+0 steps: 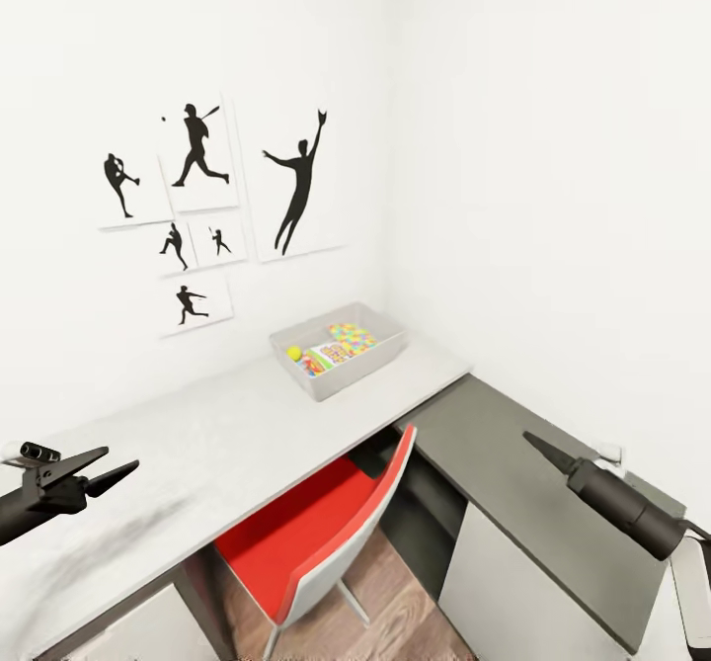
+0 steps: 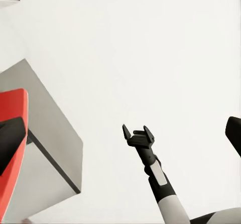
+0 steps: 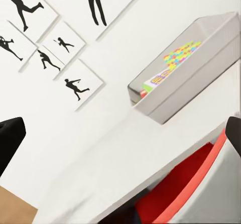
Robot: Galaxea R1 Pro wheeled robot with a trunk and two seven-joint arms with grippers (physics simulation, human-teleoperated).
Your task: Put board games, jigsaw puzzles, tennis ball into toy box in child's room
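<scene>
The light-grey toy box (image 1: pixel 380 360) stands at the far end of the white table (image 1: pixel 217 444), against the wall. Inside it lie a jigsaw puzzle (image 1: pixel 353 336) with its multicolour piece pattern, a board game (image 1: pixel 327 355) with a printed lid, and the yellow-green tennis ball (image 1: pixel 294 353). The right wrist view shows the toy box (image 3: pixel 201 78) with the jigsaw puzzle (image 3: pixel 181 53) in it. My left gripper (image 1: pixel 118 460) hovers open over the table's near left end, holding nothing. My right gripper (image 1: pixel 528 437) hangs open over the dark-grey cabinet, also empty, and appears as the right gripper (image 2: pixel 136 130) in the left wrist view. The bed is out of view.
A red chair (image 1: pixel 316 533) with a grey back is pushed under the table between my arms. The lower dark-grey cabinet (image 1: pixel 504 473) joins the table at the right, along the white wall. Black baseball-player pictures (image 1: pixel 197 147) hang on the left wall. Wood floor shows under the chair.
</scene>
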